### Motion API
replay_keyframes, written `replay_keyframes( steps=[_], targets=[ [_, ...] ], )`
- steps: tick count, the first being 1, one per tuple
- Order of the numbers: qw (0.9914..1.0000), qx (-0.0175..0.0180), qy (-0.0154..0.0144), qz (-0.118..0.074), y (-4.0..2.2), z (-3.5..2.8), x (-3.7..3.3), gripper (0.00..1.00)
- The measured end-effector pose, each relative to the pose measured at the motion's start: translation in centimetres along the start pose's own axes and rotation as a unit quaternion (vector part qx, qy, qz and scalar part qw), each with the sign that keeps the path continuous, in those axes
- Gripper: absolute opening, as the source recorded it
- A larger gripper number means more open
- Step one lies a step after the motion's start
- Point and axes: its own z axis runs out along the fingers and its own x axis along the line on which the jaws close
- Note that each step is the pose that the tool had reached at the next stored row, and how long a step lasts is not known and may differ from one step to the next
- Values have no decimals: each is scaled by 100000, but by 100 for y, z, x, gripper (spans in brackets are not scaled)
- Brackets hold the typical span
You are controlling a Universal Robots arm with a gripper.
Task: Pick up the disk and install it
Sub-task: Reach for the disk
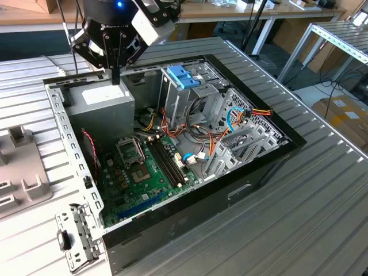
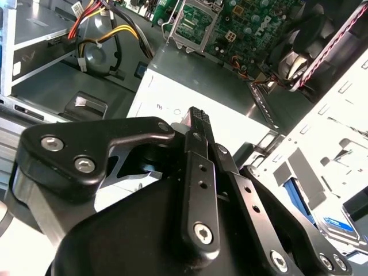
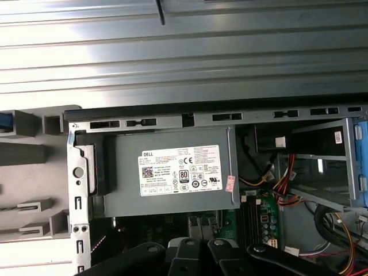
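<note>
An edge of the disk [image 2: 336, 225] shows in the second wrist view: grey metal with a white-and-blue label and a blue side rail, lying outside the perforated rear wall of the computer case [image 1: 63, 132]. My gripper [image 1: 115, 76] hangs over the far corner of the open case on the exterior view's left, just above the grey power supply box [image 1: 106, 99] with its white label [image 3: 179, 171]. The gripper [image 2: 198, 118] is shut with nothing between its fingers, and the disk lies off to its side, apart from it. In the first wrist view the gripper [image 3: 204, 248] sits by the edge of the power supply box.
Inside the case lie the green motherboard [image 1: 144, 172], bundles of coloured cables [image 1: 230, 118] and a metal drive cage with a light-blue bracket [image 1: 184, 76] on top. A grey slotted fixture [image 1: 20, 167] stands on the ribbed metal table [image 1: 299, 207] beside the case.
</note>
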Motion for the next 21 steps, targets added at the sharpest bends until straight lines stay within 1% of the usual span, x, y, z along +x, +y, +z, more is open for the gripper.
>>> replay_keyframes(
  steps=[21],
  targets=[
    [100000, -1, -2, 1, -7, -3, 94, 11]
  ],
)
